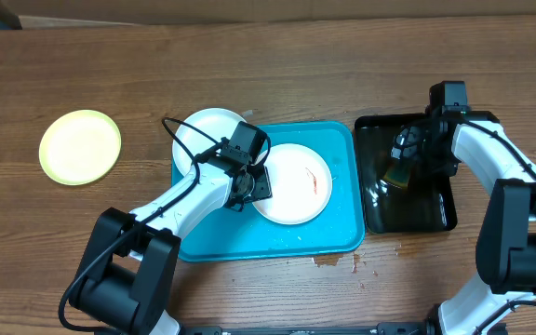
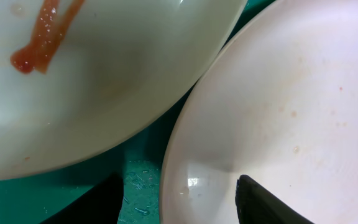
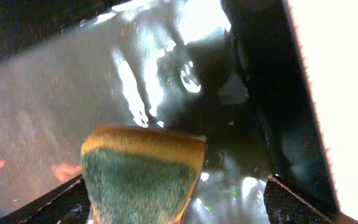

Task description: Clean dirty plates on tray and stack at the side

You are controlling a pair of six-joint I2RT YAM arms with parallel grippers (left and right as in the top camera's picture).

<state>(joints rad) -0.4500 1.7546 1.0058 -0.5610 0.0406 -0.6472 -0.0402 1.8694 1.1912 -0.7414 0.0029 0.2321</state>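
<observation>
Tray [image 1: 338,237], turquoise, at middle of wooden table [image 1: 296,74]. Flat on it, near centre: smeared white plate [image 1: 291,183], red streak toward its 3 o'clock side. At 10 o'clock from that one: second white plate [image 1: 203,133], lying across the tray's corner rim, partly off the tray, rims of the two nearly meeting. Far out at 9 o'clock, well apart from the tray, alone on bare wood: pale yellow plate [image 1: 80,147].

Left gripper [image 1: 247,186] low between the two white plates, jaws apart astride the second plate's edge, clamping nothing.

Just beside the tray at 3 o'clock: black tray [image 1: 435,219], wet and glossy inside. Over its middle: right gripper [image 1: 400,167], jaws spread around sponge [image 3: 142,177], yellow with green scouring face, clear gap on one side, no squeeze.
</observation>
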